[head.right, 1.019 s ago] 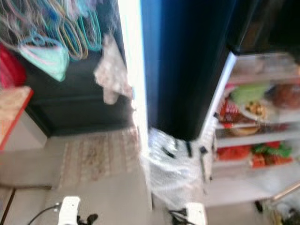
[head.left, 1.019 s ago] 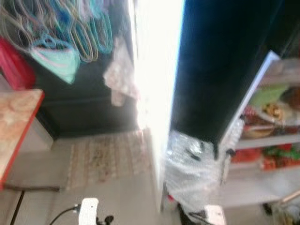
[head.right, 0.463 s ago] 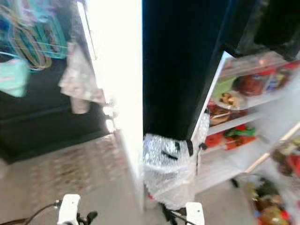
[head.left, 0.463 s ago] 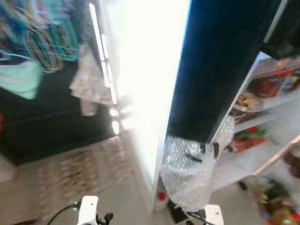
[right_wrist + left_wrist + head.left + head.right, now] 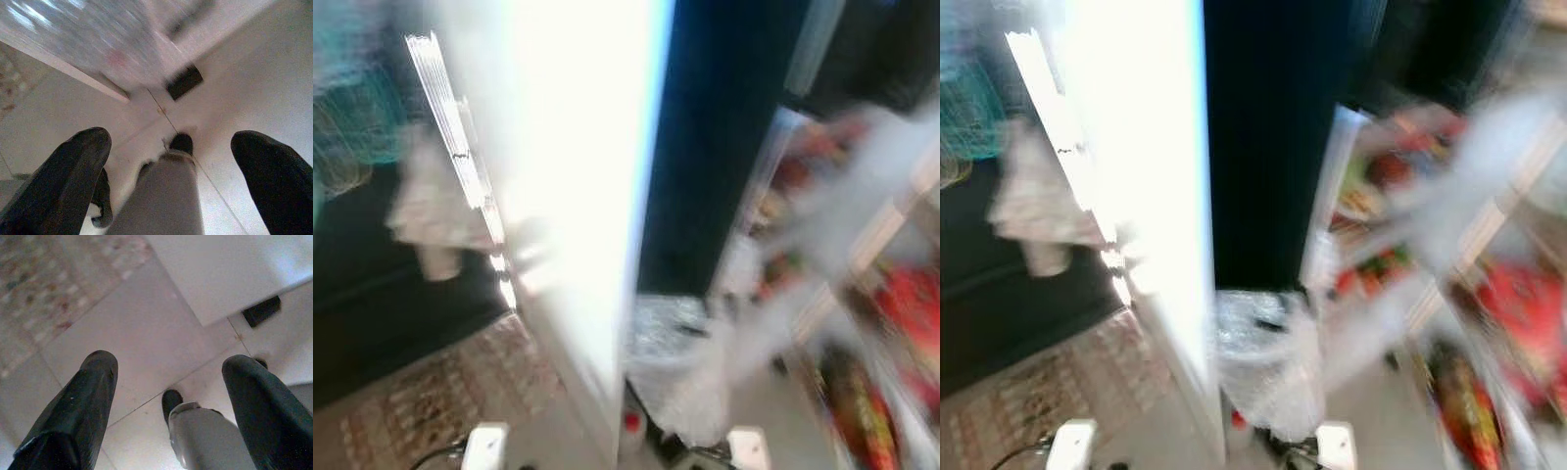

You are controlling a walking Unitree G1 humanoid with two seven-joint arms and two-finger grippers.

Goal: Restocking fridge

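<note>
The open fridge [image 5: 1383,201] stands ahead on the right, its white shelves holding blurred red, green and yellow food packs. Its black side [image 5: 1273,147] rises in the middle, next to a bright white door panel [image 5: 1136,147]. Bubble wrap [image 5: 1263,364] bulges at the foot of the black side. My left gripper [image 5: 168,367] hangs open over the tiled floor with nothing between its fingers. My right gripper [image 5: 171,139] is also open and holds nothing, high over the floor near the base of the fridge.
A patterned rug [image 5: 421,411] lies on the floor to the left. A pale cloth [image 5: 431,211] and teal hangers [image 5: 964,117] hang at the left. A small red-capped bottle [image 5: 629,423] stands by the white panel's foot. Red packs [image 5: 1518,323] blur at far right.
The whole picture has swung and blurred as the camera turned right; the fridge shelves now sit nearer the centre. Both grippers stay high and open.
</note>
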